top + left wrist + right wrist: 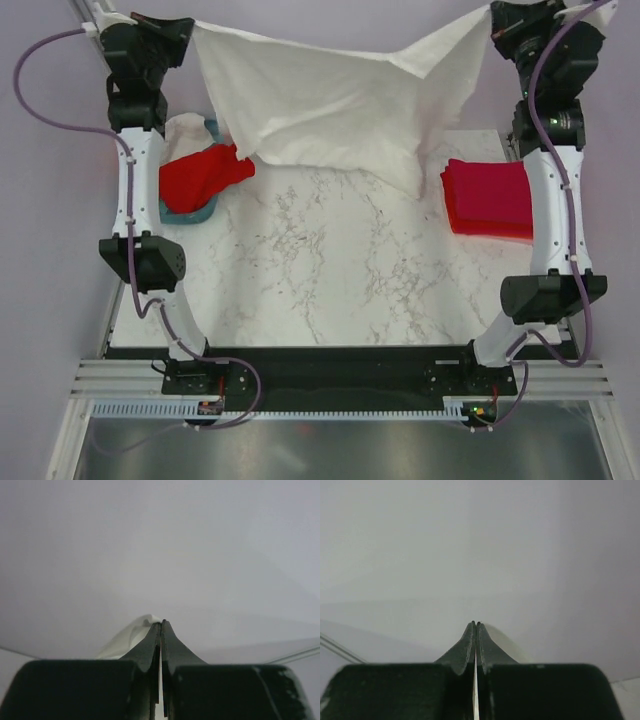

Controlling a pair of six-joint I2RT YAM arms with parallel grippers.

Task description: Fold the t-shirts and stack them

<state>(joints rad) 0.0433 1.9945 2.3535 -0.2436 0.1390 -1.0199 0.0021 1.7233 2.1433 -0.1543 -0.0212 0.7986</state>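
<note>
A large white t-shirt (330, 100) hangs stretched between both grippers above the far edge of the table. My left gripper (190, 28) is shut on its left corner; a fold of white cloth (131, 636) shows beside the closed fingers. My right gripper (492, 30) is shut on its right corner, with a thin strip of cloth (475, 695) between the fingers. A bright red t-shirt (205, 175) lies crumpled at the left. A folded stack of crimson-pink and red shirts (490, 195) lies at the right.
A teal basket (190, 212) sits at the left under the red shirt, with a whitish cloth (185, 130) behind it. The marble tabletop (320, 270) spreads between the arms. Both wrist views face a plain grey wall.
</note>
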